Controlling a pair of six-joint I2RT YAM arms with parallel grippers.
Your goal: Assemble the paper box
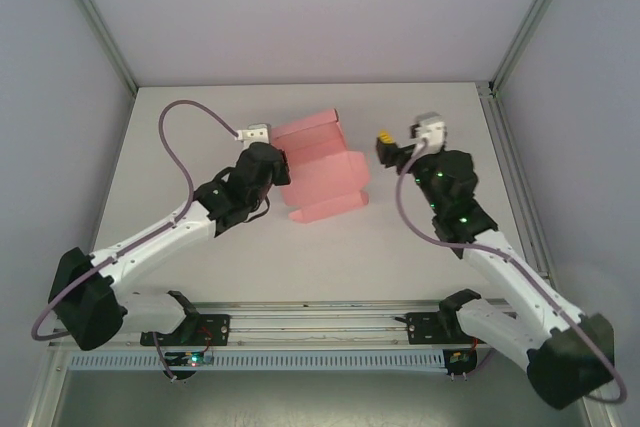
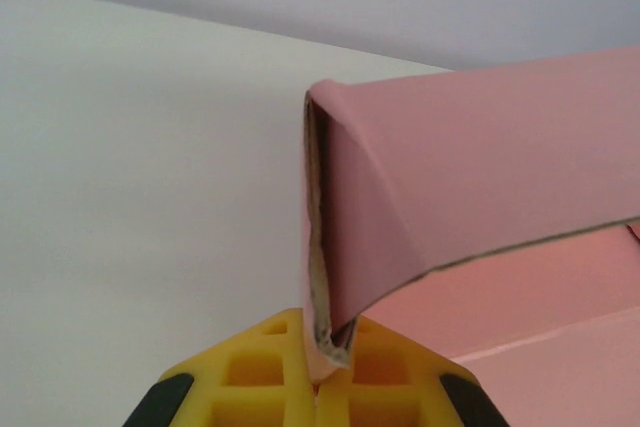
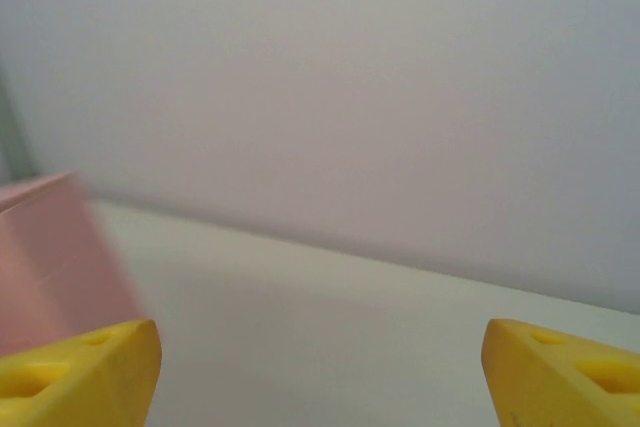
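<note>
Presently clamped on the raised left flap of the pink thin-card paper box [image 1: 325, 182], at table [image 1: 420, 257] centre, with left gripper [image 2: 320, 375]; spread wide and empty at right gripper [image 1: 388, 147], box close by at 9 o'clock.

I read no legible text, label, brand, number or sign in any view. The paper box [image 1: 320, 172] shows plain pink card with no print on it.
</note>
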